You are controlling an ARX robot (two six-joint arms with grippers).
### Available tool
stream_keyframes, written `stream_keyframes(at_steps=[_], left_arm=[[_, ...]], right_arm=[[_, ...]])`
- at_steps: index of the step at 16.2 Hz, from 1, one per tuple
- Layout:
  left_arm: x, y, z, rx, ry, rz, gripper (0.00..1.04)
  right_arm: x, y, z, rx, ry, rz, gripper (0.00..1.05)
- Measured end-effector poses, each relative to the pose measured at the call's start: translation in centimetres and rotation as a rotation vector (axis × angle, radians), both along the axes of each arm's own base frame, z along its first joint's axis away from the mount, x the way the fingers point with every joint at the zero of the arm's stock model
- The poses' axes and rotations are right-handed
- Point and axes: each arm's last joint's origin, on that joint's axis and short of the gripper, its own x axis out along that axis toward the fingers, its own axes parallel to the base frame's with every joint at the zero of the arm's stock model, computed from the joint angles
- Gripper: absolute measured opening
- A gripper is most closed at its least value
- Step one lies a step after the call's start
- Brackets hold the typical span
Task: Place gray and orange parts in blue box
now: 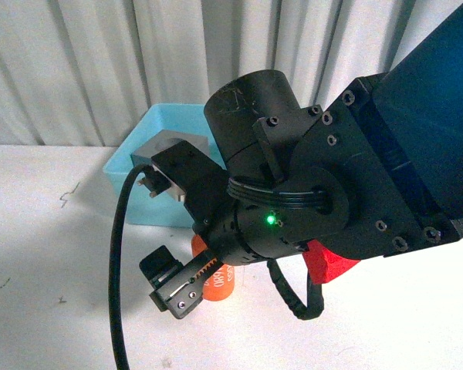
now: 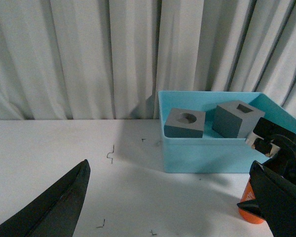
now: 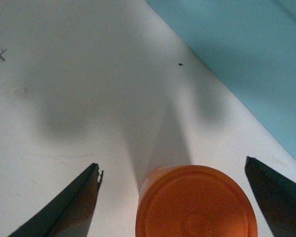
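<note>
The orange cylinder [image 1: 218,282] stands upright on the white table in front of the blue box [image 1: 139,173]. My right gripper [image 1: 174,284] hangs open over it. In the right wrist view the cylinder's round top [image 3: 196,203] sits between the spread fingers [image 3: 75,203], apart from both, with my right gripper [image 3: 172,165] centred on it. In the left wrist view both gray cubes lie inside the blue box [image 2: 207,155]: the round-recess cube [image 2: 185,123] and the square-recess cube [image 2: 237,118]. My left gripper [image 2: 170,168] is open and empty, well above the table. It does not show in the front view.
A red faceted block [image 1: 332,264] is mounted on my right arm [image 1: 355,185]. A black cable [image 1: 117,270] hangs at the front. White curtains close the back. Small dark specks [image 2: 110,154] mark the table.
</note>
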Motion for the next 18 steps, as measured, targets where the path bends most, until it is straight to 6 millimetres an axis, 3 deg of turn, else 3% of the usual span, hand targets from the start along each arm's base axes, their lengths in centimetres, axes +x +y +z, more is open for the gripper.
stream_keyframes(at_steps=[5, 8, 10, 11, 12, 13, 15, 16, 18], left_arm=[[0.0, 0.0, 0.0, 0.000, 0.000, 0.000, 0.98], [0.0, 0.0, 0.0, 0.000, 0.000, 0.000, 0.98], [0.0, 0.0, 0.0, 0.000, 0.000, 0.000, 0.98], [0.0, 0.0, 0.0, 0.000, 0.000, 0.000, 0.98], [0.0, 0.0, 0.0, 0.000, 0.000, 0.000, 0.98], [0.0, 0.0, 0.0, 0.000, 0.000, 0.000, 0.98], [0.0, 0.0, 0.0, 0.000, 0.000, 0.000, 0.98], [0.0, 0.0, 0.0, 0.000, 0.000, 0.000, 0.98], [0.0, 0.0, 0.0, 0.000, 0.000, 0.000, 0.98]], right_arm=[[0.1, -0.3, -0.1, 0.000, 0.013, -0.022, 0.48], [-0.2, -0.6, 0.8, 0.034, 0.001, -0.048, 0.47], [-0.1, -1.5, 5.4, 0.148, -0.077, -0.082, 0.47], [0.1, -2.1, 9.6, 0.226, -0.166, -0.103, 0.47], [2.5, -4.1, 17.6, 0.373, -0.373, -0.181, 0.47], [4.9, -5.1, 19.4, 0.381, -0.434, -0.252, 0.47], [8.4, -3.6, 15.0, 0.312, -0.320, -0.284, 0.47], [9.1, -2.8, 13.4, 0.286, -0.271, -0.284, 0.47], [10.1, -1.3, 11.9, 0.259, -0.234, -0.288, 0.47]])
